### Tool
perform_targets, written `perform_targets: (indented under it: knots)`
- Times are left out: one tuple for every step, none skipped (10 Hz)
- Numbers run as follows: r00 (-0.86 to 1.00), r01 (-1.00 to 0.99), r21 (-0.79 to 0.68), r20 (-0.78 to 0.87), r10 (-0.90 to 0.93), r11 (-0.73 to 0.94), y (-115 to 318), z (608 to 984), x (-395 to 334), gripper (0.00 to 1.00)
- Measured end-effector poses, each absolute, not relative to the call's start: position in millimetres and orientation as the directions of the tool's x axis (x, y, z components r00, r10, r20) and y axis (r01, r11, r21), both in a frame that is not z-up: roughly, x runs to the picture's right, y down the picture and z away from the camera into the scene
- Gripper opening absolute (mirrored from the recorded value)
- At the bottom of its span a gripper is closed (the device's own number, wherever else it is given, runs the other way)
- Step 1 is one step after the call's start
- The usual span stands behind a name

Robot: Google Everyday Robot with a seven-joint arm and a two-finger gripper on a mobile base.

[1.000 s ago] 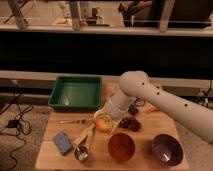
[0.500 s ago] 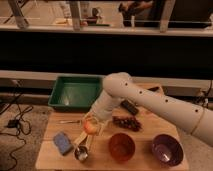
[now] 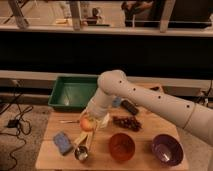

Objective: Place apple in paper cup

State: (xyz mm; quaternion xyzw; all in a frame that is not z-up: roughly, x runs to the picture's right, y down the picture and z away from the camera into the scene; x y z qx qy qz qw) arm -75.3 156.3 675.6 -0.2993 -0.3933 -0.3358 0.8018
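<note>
The apple [image 3: 87, 123], yellow-orange with a red blush, sits between the fingers of my gripper [image 3: 91, 120], well above the left middle of the wooden table [image 3: 50, 160]. The gripper is shut on it. The white arm reaches in from the right and hides what lies behind the gripper. A small white shape [image 3: 105, 119] shows just right of the apple; I cannot tell whether it is the paper cup or part of the gripper. No other white cup shows.
A green bin [image 3: 72, 92] stands behind the table's left. A blue sponge [image 3: 62, 142], an orange stick [image 3: 80, 139] and a metal measuring cup [image 3: 81, 153] lie front left. Dark grapes [image 3: 127, 122], an orange-red bowl [image 3: 121, 146], a purple bowl [image 3: 166, 149] and a black object [image 3: 131, 106] lie to the right.
The gripper has moved left and a little toward the front with the apple in it, away from the grapes. The arm's elbow has swung left too.
</note>
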Motion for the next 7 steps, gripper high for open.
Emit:
perform_targets:
  knots:
    - [0.469, 0.776, -0.222, 0.829, -0.305, 0.59, 154.0, 683.1, -74.9, 0.0]
    - [0.473, 0.777, -0.227, 0.826, -0.307, 0.588, 152.5, 692.3, -75.8, 0.0]
    - [0.481, 0.776, -0.235, 0.821, -0.308, 0.586, 150.7, 700.3, -74.5, 0.0]
    - [0.489, 0.773, -0.242, 0.816, -0.309, 0.586, 148.3, 707.0, -72.5, 0.0]
    - [0.493, 0.773, -0.245, 0.812, -0.312, 0.585, 146.9, 711.0, -72.4, 0.0]
    - [0.496, 0.774, -0.247, 0.809, -0.316, 0.582, 145.6, 714.0, -73.9, 0.0]
    - [0.503, 0.774, -0.25, 0.801, -0.324, 0.582, 141.3, 717.6, -74.6, 0.0]
